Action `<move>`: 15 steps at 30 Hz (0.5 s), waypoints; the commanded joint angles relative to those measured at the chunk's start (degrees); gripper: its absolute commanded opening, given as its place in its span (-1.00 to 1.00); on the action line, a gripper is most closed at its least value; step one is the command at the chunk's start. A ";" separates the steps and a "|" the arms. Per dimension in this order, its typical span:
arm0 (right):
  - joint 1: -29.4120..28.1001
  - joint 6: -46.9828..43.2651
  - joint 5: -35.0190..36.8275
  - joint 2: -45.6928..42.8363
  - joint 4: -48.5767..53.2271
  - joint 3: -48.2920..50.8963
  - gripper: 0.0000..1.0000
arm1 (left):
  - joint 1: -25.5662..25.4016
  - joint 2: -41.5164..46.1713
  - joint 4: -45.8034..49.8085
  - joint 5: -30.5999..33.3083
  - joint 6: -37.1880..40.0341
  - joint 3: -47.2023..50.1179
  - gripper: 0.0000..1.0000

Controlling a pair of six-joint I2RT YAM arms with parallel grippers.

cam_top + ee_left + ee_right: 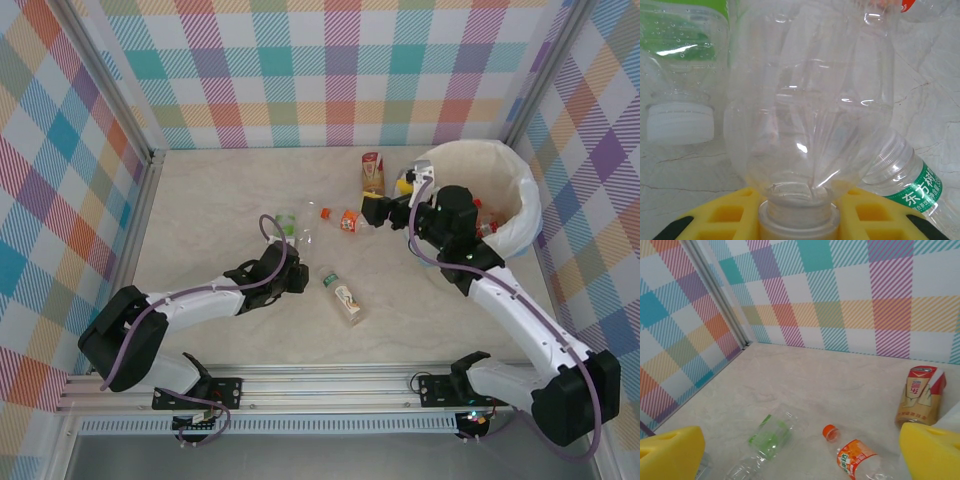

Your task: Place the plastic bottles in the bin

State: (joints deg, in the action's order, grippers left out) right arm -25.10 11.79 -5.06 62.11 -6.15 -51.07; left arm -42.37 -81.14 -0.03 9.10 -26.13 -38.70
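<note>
The neck of a clear bottle is pinched by the left gripper on the tabletop, beside a green-labelled bottle. The right gripper is held spread wide next to the white-lined bin, above an orange-labelled bottle

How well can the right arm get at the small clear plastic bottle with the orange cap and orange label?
Probably well. The right pincer is open, and the orange-capped clear plastic bottle lies flat on the pale table just ahead of it, with nothing between them.
</note>
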 commanded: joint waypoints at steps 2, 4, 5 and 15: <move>-0.04 -0.89 9.47 -1.53 6.89 -0.64 1.00 | -0.72 1.79 -0.17 0.48 -0.19 -0.76 -0.72; -0.05 -0.90 14.69 -1.90 9.17 -1.33 1.00 | -0.65 2.10 0.03 0.40 -0.24 -0.88 -0.82; 0.10 -0.66 18.00 -1.99 10.78 -1.80 0.99 | -0.69 2.26 0.12 0.40 -0.39 -0.85 -0.88; 2.54 0.04 34.57 -3.97 19.86 -3.07 0.99 | -0.66 5.44 0.03 1.77 -0.76 0.22 -1.00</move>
State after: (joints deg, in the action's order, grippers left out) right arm -23.24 11.14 23.86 58.30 4.80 -54.57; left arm -42.37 -77.56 0.05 9.28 -26.15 -38.72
